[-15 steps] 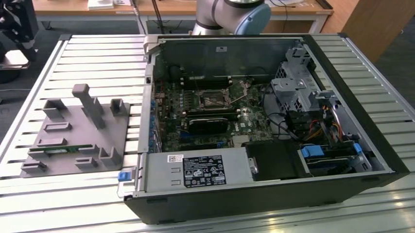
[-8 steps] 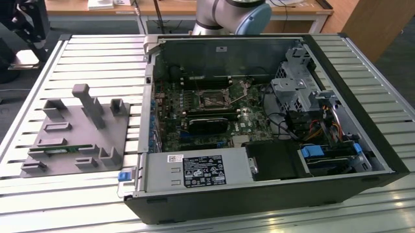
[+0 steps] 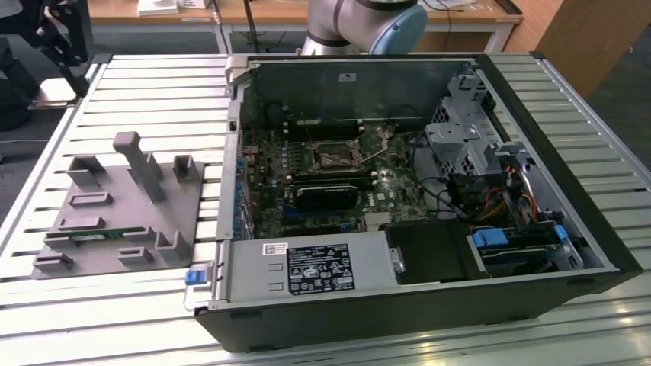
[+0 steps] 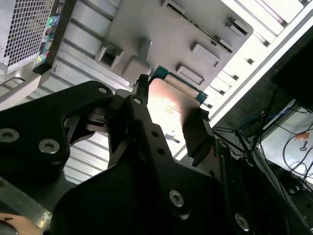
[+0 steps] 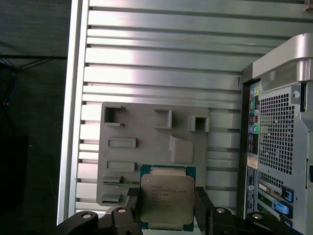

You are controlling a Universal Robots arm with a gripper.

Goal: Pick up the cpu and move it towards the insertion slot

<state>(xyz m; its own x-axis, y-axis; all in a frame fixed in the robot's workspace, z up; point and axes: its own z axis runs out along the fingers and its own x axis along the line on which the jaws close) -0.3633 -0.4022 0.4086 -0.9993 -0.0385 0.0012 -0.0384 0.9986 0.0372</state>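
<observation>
The cpu, a flat square chip with a silvery top and a green rim, sits between my two black fingers. My gripper is shut on it, one finger on each of two opposite edges. Behind the chip lies the grey fixture plate, well apart from it. In the second wrist view the cpu glints between the fingertips of the gripper. The insertion slot, a dark square socket in a silvery bracket, lies inside the open computer case in the exterior view.
The grey fixture plate with raised blocks and a green memory stick rests on the slatted aluminium table, at the exterior view's left of the case. A black heatsink block lies beside the socket. The case's rear panel stands close to the fixture.
</observation>
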